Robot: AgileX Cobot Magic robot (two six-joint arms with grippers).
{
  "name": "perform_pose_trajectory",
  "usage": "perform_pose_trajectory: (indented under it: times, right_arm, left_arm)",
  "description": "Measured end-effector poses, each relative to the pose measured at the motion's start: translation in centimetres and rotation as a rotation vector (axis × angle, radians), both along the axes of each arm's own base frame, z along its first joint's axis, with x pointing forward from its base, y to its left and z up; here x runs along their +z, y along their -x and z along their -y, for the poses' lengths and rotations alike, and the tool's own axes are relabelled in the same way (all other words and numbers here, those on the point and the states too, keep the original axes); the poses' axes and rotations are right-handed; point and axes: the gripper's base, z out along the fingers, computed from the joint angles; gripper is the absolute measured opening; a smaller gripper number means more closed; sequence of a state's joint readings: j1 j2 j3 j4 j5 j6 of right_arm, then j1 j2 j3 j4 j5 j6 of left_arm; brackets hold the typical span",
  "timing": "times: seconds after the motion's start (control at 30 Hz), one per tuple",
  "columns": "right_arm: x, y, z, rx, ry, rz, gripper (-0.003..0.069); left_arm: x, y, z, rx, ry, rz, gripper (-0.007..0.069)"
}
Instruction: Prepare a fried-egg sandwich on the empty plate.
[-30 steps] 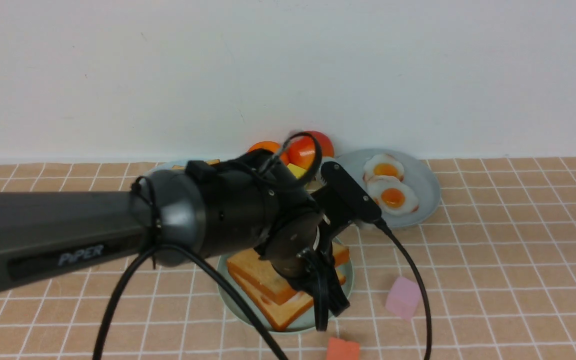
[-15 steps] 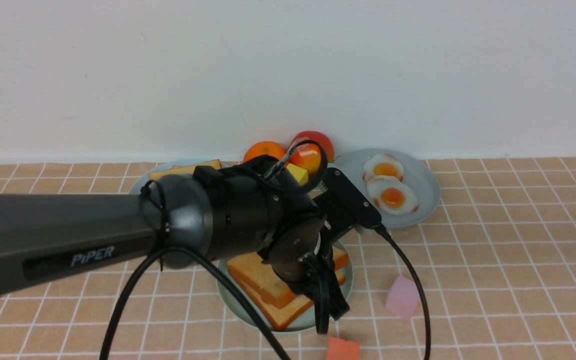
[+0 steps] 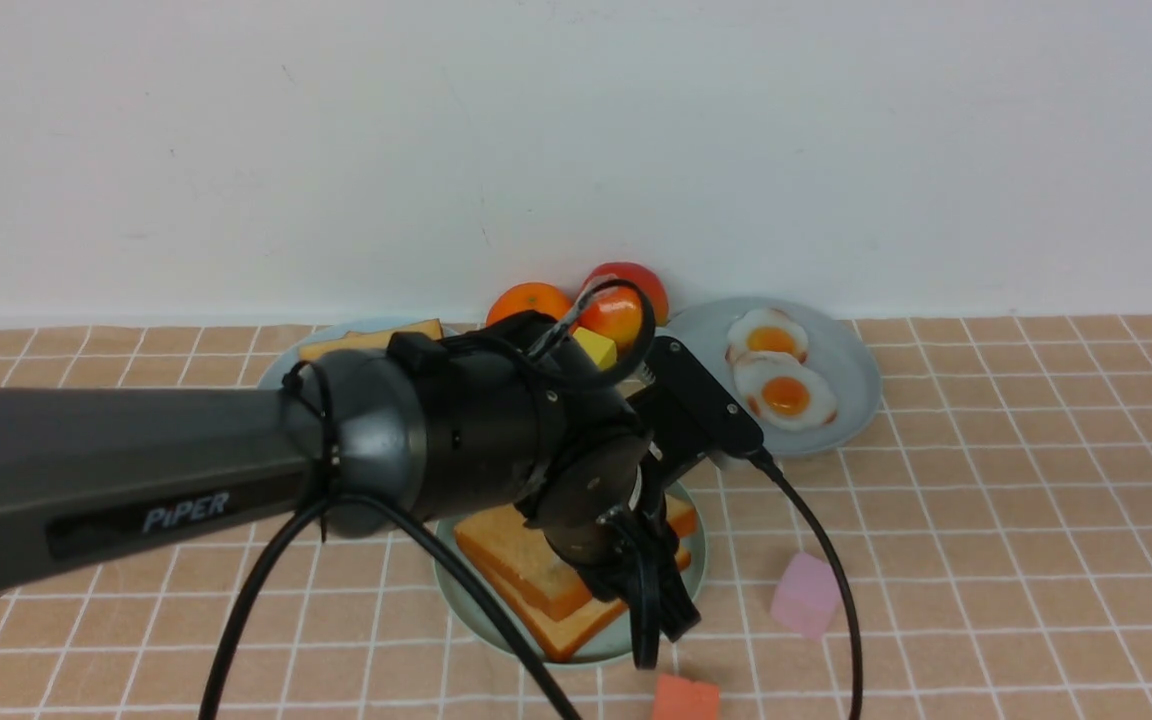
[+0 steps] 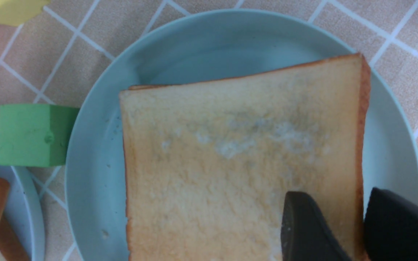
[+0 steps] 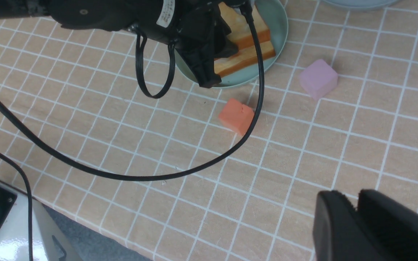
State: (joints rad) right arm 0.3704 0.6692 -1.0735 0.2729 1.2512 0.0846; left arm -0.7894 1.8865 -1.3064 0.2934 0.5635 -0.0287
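Fried-egg sandwich [image 3: 526, 575]: stacked on mint-green plate [image 3: 698, 550].
Left gripper [image 3: 664, 640]: jaws slightly apart astride the sandwich's top crust edge; whether it grips cannot be told.
Right gripper [image 5: 357, 217]: jaws together, empty, over checked tablecloth [image 5: 158, 152].

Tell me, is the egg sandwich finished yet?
Nearly. Done: the fried-egg sandwich sits stacked on the mint plate, two toast slices with a white layer between. In hand: the left gripper is at the top slice's edge; I cannot tell whether it grips. Left: lift the arm away.
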Motion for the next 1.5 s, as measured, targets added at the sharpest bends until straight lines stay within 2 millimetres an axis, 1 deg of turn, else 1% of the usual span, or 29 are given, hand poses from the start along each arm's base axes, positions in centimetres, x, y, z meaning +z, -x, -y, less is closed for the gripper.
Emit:
perform_pose_trajectory:
  times: [0.13,0.27,0.47,0.57,0.6,0.63,0.67,0.7,0.73,0.77,0.8,0.83,0.87,0.93,1.0,1.07,1.1,1.13,1.17,1.2,1.23,1.27,1.3,1.33,1.43,1.47,1.5]
  right_arm:
    - [0.0,0.0,0.0,0.001,0.0,-0.001,0.0113]
    - [0.0,0.0,-0.1,0.005,-0.007,-0.004,0.0116]
    - [0.0,0.1,-0.1,0.009,-0.015,-0.007,0.0121]
    - [0.1,0.2,-0.1,0.008,-0.014,-0.003,0.0125]
    - [0.1,0.3,0.0,0.006,-0.011,0.002,0.0125]
    - [0.2,0.4,0.2,-0.001,-0.002,0.016,0.0125]
    - [0.2,0.4,0.2,-0.002,0.0,0.017,0.0125]
    - [0.6,0.6,0.5,-0.015,0.013,0.044,0.0125]
    - [0.9,0.8,0.8,-0.024,0.023,0.065,0.0125]
    - [1.3,1.1,1.0,-0.034,0.032,0.089,0.0125]
    - [1.7,1.4,1.4,-0.046,0.04,0.119,0.0125]
    - [1.7,1.5,1.4,-0.047,0.038,0.121,0.0125]
    - [2.1,2.2,1.9,-0.069,0.038,0.161,0.0125]
    - [2.2,2.9,2.4,-0.088,0.036,0.188,0.0126]
    - [2.3,3.7,3.0,-0.11,0.041,0.223,0.0126]
    - [2.4,4.8,3.7,-0.145,0.041,0.256,0.0122]
    - [2.3,5.4,4.1,-0.161,0.04,0.272,0.0113]
    - [2.4,6.0,4.5,-0.184,0.036,0.294,0.0099]
    - [2.4,6.4,4.8,-0.194,0.033,0.307,0.0089]
    - [2.3,7.3,5.3,-0.21,0.022,0.338,0.0062]
    - [2.3,7.9,5.6,-0.218,0.013,0.356,0.005]
    - [2.2,8.7,6.0,-0.23,0.002,0.383,0.0021]
    - [2.2,8.8,6.0,-0.231,0.0,0.386,0.0018]
    - [1.9,9.9,6.5,-0.239,-0.012,0.418,-0.0003]
    - [0.5,11.3,7.1,-0.246,-0.025,0.451,-0.0009]
    - [0.4,11.3,7.1,-0.246,-0.024,0.447,-0.0009]
    - [-0.7,11.4,7.1,-0.251,-0.029,0.445,-0.0009]
  left_arm:
    - [0.1,0.1,0.0,0.005,0.008,-0.004,0.0255]
    - [1.0,0.3,0.0,0.017,0.043,-0.005,0.0255]
    - [1.4,0.4,-0.1,0.026,0.058,-0.01,0.0255]
    - [2.4,0.8,-0.3,0.034,0.07,-0.008,0.0245]
    - [3.1,1.1,-0.5,0.04,0.084,-0.003,0.0234]
    - [4.8,1.6,-0.8,0.058,0.128,0.01,0.0209]
    - [4.8,1.6,-0.7,0.059,0.129,0.008,0.0204]
    - [6.9,2.3,-1.2,0.08,0.192,0.025,0.0164]
    - [8.6,3.0,-1.7,0.09,0.242,0.04,0.0136]
    - [10.8,3.9,-2.4,0.097,0.307,0.063,0.0081]
    - [12.5,4.8,-3.2,0.098,0.36,0.088,0.0041]
    - [13.0,5.0,-3.4,0.097,0.374,0.095,0.0041]
    - [15.2,6.7,-5.0,0.093,0.464,0.137,-0.0013]
    - [17.2,8.8,-6.9,0.087,0.569,0.181,-0.0013]
    - [17.6,11.1,-8.9,0.087,0.651,0.199,-0.0013]
    - [17.7,13.4,-11.1,0.087,0.744,0.221,-0.0013]
    - [17.3,14.6,-12.2,0.087,0.785,0.231,-0.0013]
    - [16.3,15.6,-13.2,0.089,0.819,0.241,-0.0013]
    - [16.2,16.4,-14.1,0.086,0.858,0.262,-0.0013]
    - [15.2,17.6,-15.3,0.085,0.895,0.279,-0.0013]
    - [14.6,18.3,-16.0,0.083,0.931,0.301,-0.0013]
    - [13.1,19.3,-17.1,0.083,0.963,0.321,-0.0013]
    - [12.9,19.4,-17.2,0.082,0.97,0.326,-0.0013]
    - [11.8,20.7,-18.6,0.076,1.036,0.372,-0.0013]
    - [9.6,22.0,-20.1,0.073,1.111,0.424,-0.0013]
    - [9.4,22.0,-20.1,0.074,1.109,0.423,-0.0013]
    - [8.7,22.4,-20.6,0.072,1.136,0.443,-0.0013]
